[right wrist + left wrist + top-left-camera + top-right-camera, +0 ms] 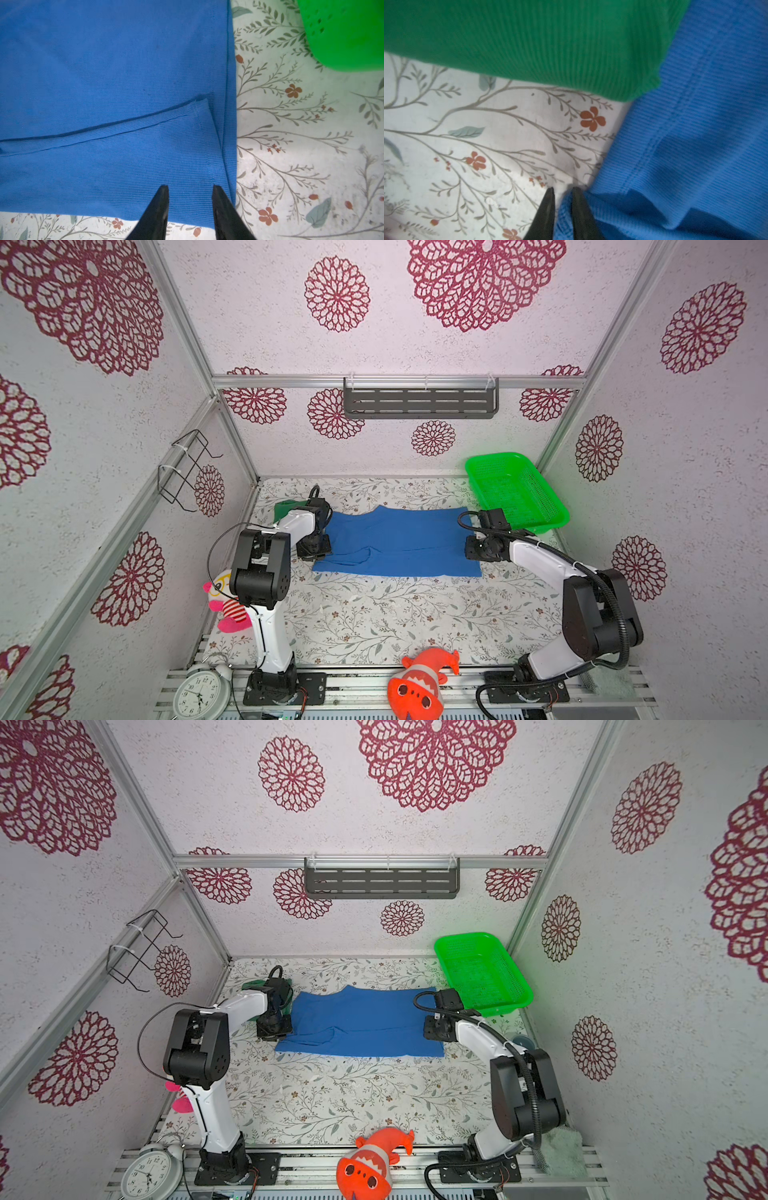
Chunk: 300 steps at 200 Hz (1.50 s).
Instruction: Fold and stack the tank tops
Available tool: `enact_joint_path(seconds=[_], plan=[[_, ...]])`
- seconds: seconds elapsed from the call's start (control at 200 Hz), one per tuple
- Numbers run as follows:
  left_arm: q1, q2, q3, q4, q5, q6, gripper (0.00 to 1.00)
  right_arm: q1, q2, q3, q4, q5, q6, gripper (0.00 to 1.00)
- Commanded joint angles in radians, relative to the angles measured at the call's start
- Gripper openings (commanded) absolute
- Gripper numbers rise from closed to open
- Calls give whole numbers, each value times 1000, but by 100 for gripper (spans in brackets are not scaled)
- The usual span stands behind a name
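The royal blue tank top (pixel 399 543) (pixel 361 1021) lies flat across the back middle of the table, its front long edge folded over onto itself. My left gripper (pixel 316 549) (pixel 562 190) is low at its left end, jaws a narrow gap apart with a corner of blue cloth (pixel 695 145) lying between them. My right gripper (pixel 471 549) (pixel 189 188) hovers open over the shirt's right front corner (pixel 104 62), holding nothing. The dark green tank top (pixel 284 508) (pixel 529 41) sits folded at the back left, touching the blue one's corner.
A bright green mesh basket (pixel 515 489) (pixel 342 35) stands at the back right, close to my right wrist. A pink doll (pixel 226 605), an alarm clock (pixel 201 695) and an orange plush fish (pixel 419 684) lie along the left and front edges. Floral tabletop (pixel 395 614) fills the front half.
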<state>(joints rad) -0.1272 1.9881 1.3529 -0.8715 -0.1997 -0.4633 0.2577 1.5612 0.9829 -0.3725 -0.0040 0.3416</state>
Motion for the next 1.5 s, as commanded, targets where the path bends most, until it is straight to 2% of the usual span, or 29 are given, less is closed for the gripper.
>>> enact_joint_path(seconds=[0.0,0.175,0.255,0.36,0.475,0.575,0.671,0.876,1.081,1.261,1.496], plan=[[21,-87,-10,-60,-91,11,28,-4,-11,11,8,2,12,38],[21,-176,32,-136,-156,8,51,10,-17,-7,27,-5,38,38],[20,-191,55,-168,-169,-1,53,21,-15,-16,37,-7,50,38],[-14,-225,63,-185,-138,-28,51,34,-14,-34,59,-11,73,38],[-110,-230,71,-164,-59,-76,48,44,2,-52,90,-19,106,38],[-210,-180,77,-90,63,-112,46,52,23,-61,112,-25,133,38],[-272,-101,105,-46,118,-133,44,57,37,-70,133,-21,151,38],[-323,61,156,19,188,-145,41,57,54,-99,167,-13,182,38],[-326,121,122,32,204,-140,41,58,59,-145,189,-26,207,37],[-338,105,26,15,247,-139,40,60,22,-206,148,-8,214,38],[-389,-56,-236,29,312,-213,40,78,-69,-329,82,-34,248,38]])
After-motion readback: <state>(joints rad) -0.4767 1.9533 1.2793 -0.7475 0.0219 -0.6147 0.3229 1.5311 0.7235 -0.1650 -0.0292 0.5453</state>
